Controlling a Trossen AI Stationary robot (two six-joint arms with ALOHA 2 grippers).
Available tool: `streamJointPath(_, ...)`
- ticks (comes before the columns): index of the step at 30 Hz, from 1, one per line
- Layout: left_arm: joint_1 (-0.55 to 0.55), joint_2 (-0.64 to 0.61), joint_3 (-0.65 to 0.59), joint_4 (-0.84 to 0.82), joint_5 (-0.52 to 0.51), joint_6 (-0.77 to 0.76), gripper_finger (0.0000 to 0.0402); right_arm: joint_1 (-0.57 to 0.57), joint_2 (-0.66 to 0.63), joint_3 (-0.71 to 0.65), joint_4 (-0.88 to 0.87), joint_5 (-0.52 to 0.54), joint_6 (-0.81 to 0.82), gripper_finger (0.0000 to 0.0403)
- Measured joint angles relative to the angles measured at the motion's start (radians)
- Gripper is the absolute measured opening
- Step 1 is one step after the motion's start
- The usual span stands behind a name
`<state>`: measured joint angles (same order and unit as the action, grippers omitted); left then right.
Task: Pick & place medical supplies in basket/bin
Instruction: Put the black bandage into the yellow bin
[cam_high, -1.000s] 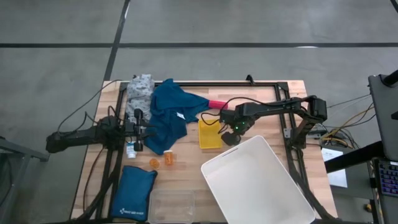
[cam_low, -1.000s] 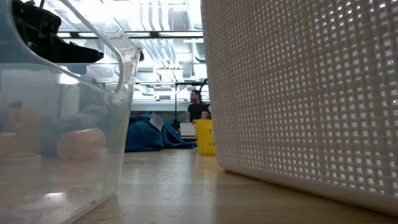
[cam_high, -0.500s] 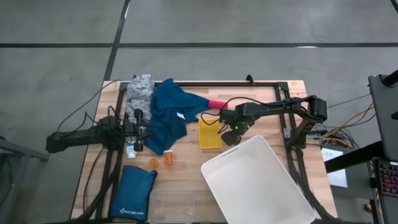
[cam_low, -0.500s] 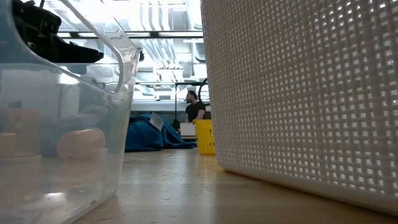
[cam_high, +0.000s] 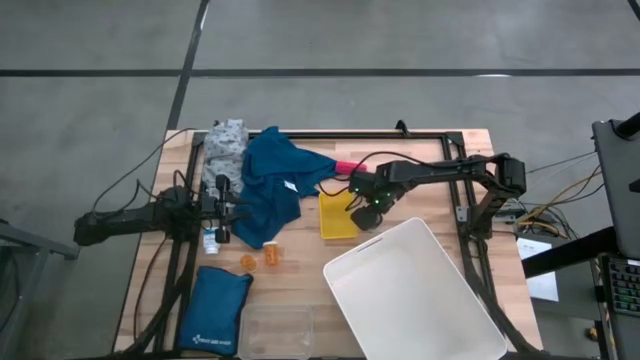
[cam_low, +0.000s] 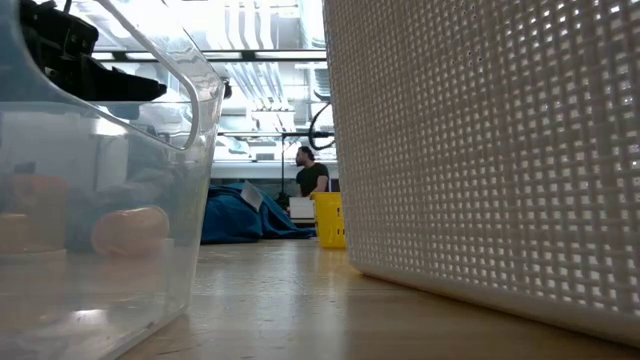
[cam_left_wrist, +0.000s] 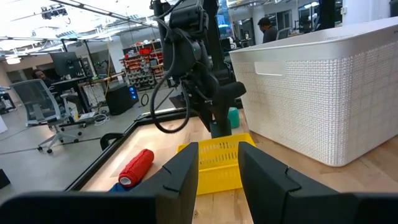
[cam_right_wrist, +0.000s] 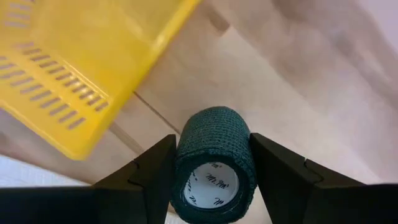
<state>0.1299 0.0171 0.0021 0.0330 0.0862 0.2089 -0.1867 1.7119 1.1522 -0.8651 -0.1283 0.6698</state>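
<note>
High view, two orange pill bottles (cam_high: 261, 259), one yellow basket (cam_high: 336, 217), one white bin (cam_high: 412, 295)

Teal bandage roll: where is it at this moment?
The teal bandage roll sits between the right gripper fingers, above the table beside the yellow basket, just off the white bin.

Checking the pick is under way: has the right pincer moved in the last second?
Yes. In the high view the right pincer, shut on the teal roll, has shifted slightly.
</note>
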Motion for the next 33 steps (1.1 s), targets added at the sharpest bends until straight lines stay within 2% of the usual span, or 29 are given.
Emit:
streamJointPath(13,0.000,0.000,0.000,0.000,0.000,0.000,0.0118,-0.001,0.000,0.103,-0.149,0.119,-0.101,0.0194)
streamJointPath(19,0.000,0.000,0.000,0.000,0.000,0.000,0.0118,-0.002,-0.002,0.159,-0.179,0.211,-0.156,0.0194)
streamJointPath(33,0.000,0.000,0.000,0.000,0.000,0.000,0.0118,-0.032,-0.002,0.239,-0.174,0.196,-0.154,0.0194)
